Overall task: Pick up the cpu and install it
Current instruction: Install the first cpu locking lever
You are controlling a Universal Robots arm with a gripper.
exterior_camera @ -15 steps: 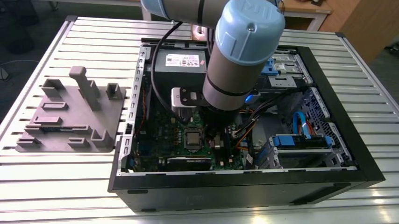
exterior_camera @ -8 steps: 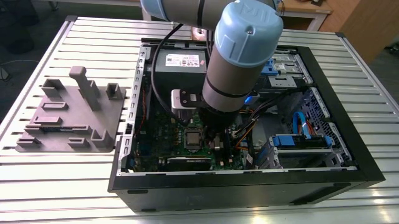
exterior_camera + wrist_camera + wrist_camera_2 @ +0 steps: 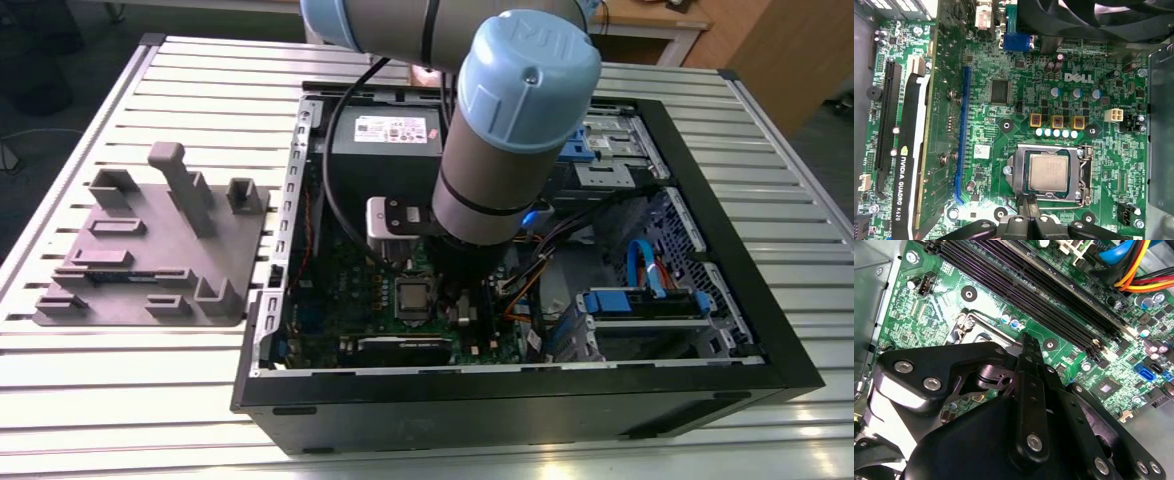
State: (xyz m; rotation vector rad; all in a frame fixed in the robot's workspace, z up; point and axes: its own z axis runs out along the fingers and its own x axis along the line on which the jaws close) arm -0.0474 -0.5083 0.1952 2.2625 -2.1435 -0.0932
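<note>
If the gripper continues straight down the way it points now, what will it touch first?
Most likely the cpu sitting in its socket on the motherboard, or the socket's near edge. The gripper hangs just at that edge in the first wrist view; the depth between them is unclear.

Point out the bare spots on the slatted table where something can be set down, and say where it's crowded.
In the exterior view, bare slats of the table lie in front of the grey fixture plate, and more at the far right past the open computer case. Inside the case it is crowded: the arm hangs over the motherboard, with the gripper beside the cpu in its socket.
</note>
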